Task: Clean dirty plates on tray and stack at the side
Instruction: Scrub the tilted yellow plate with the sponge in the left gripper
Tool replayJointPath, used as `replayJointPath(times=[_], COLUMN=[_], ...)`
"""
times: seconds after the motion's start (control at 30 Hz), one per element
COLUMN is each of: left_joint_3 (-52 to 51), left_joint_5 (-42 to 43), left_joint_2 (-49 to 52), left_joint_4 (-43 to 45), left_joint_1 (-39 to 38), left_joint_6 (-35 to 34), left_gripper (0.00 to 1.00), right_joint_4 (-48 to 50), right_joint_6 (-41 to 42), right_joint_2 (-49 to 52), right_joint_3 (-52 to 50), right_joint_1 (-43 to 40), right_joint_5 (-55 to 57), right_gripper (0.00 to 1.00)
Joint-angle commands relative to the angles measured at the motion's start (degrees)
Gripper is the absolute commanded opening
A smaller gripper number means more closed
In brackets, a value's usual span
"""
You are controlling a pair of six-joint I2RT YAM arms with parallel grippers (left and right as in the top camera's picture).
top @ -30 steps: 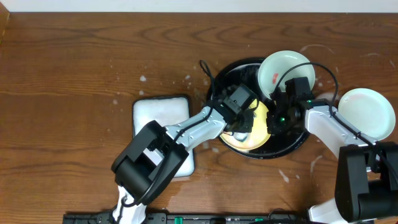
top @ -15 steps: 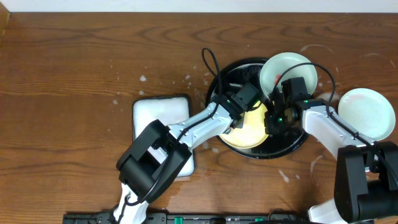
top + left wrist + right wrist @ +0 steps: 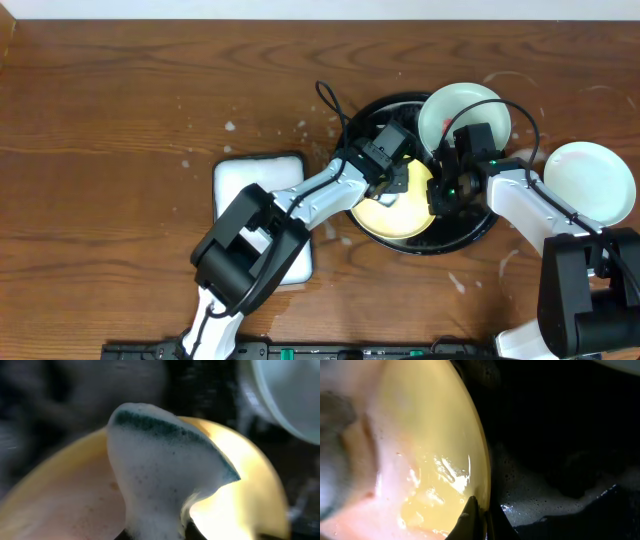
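Note:
The yellow plate [image 3: 398, 212] lies tilted in the black tray [image 3: 466, 234], wet and foamy, with pinkish sauce streaks showing [image 3: 420, 435]. My left gripper [image 3: 397, 178] is shut on a foam-covered sponge [image 3: 160, 460] with a green scouring side, pressed on the plate's inner face [image 3: 250, 490]. My right gripper [image 3: 440, 195] is shut on the yellow plate's rim, its fingertips [image 3: 470, 512] clamped over the edge. A mint-green plate [image 3: 458, 112] with a small red smear leans on the tray's far right rim. Another pale plate [image 3: 590, 182] rests on the table to the right.
A white rectangular dish of foam [image 3: 258, 188] stands left of the tray, under my left arm. Foam and water drops dot the wood around the tray. The tray floor [image 3: 560, 435] is wet and sudsy beside the plate.
My left gripper has drawn the sponge across the yellow plate toward the tray's far side. The right gripper and the plate it holds have stayed put.

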Motion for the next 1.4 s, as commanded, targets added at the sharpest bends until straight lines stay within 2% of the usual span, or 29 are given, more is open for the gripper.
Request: replayJointPath(times=[0.0,0.1,0.2,0.4,0.5,0.57,0.67,0.77,0.9,1.1,1.23,1.37], left_joint_3=[-0.35,-0.35,-0.35,0.09,1.53,2.43,2.78,2.75,2.75,2.75,2.75,2.78], left_joint_5=[6.97,6.97,5.38,-17.49,-23.41,-23.91,-17.38,-5.62,9.81,20.81,22.01,21.92], left_joint_2=[2.82,3.39,3.98,3.96,3.96,3.96,3.96,4.11,5.14,9.2,10.21,9.97], left_joint_4=[1.99,2.47,0.94,-10.88,-16.57,-19.3,-21.68,-21.59,-16.74,-8.46,-10.16,-16.37], left_joint_1=[-0.35,-0.35,0.17,4.11,6.14,6.58,6.08,4.76,2.1,-1.55,-1.73,-1.18], left_joint_6=[-4.83,-5.35,-2.14,8.44,11.69,11.82,9.97,5.73,-1.86,-6.49,-6.88,-5.33], left_gripper=[0.08,0.07,0.07,0.07,0.07,0.07,0.08,0.07,0.08,0.08,0.08,0.07], right_joint_4=[-1.07,-1.07,-1.07,-1.27,-1.22,-1.27,-1.44,-1.46,-1.25,-1.27,-1.27,-1.27], right_joint_6=[-3.19,-3.17,-3.15,-3.15,-3.15,-3.15,-3.06,-2.93,-2.93,-2.93,-2.93,-2.93], right_joint_2=[1.53,1.53,1.53,1.53,1.53,1.53,1.53,1.53,1.53,1.53,1.53,1.53], right_joint_3=[-1.51,-1.51,-1.51,-1.51,-1.51,-1.51,-1.51,-1.51,-1.51,-1.51,-1.51,-1.51], right_joint_1=[-0.15,-0.15,-0.15,-0.15,-0.15,-0.15,-0.17,-0.17,-0.15,-0.15,-0.15,-0.15], right_joint_5=[5.22,5.22,5.22,5.2,5.22,5.22,5.2,5.22,5.64,5.62,5.62,5.64], right_gripper=[0.01,0.01,0.01,0.01,0.01,0.01,0.01,0.01,0.01,0.01,0.01,0.01])
